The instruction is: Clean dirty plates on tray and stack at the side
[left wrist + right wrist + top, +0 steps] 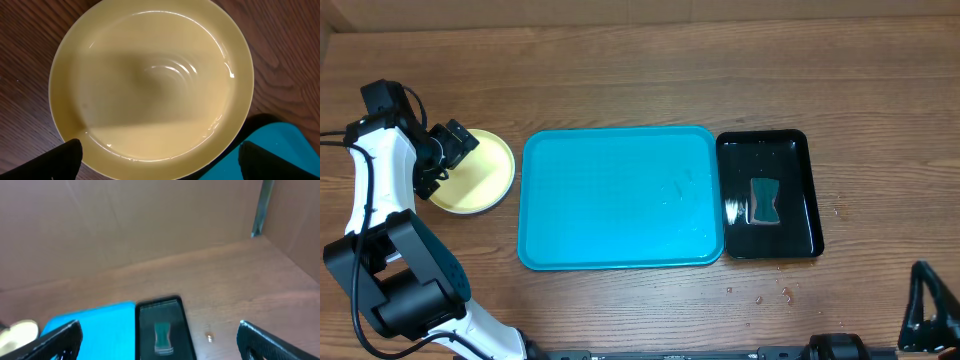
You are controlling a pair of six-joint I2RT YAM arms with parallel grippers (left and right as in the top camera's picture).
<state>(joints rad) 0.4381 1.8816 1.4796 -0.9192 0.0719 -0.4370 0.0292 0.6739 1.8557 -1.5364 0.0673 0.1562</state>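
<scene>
A yellow-green plate point(472, 172) lies on the wooden surface point(640, 75) at the left, just beside the left edge of the turquoise tray point(620, 197); whether the two touch cannot be told, nor whether other plates lie beneath it. The left jaws are over the plate's left half in the overhead view, carried by the left arm point(370, 170); they stand wide apart. In the left wrist view the plate point(150, 85) fills the middle of the frame, glossy, with bright curved glints in its hollow; the two dark fingertips point(65, 160) show only at the lower corners, and the plate's rim runs between them; whether either fingertip touches the plate cannot be told. A corner of the tray point(272, 150) shows beside the right fingertip.

The tray sits mid-surface; a glossy black tray point(769, 194) lies just beside its right edge, holding a green sponge point(765, 201).

The right jaws are at the near right corner, on the right arm point(925, 305), well apart from both trays and from the plate; they too stand wide apart, with the fingertips point(270, 340) at the lower corners of the right wrist view. That view shows the black tray point(162, 330) with the sponge point(162, 337), the turquoise tray point(90, 330) to its left, and the plate point(20, 332) at the left edge.
</scene>
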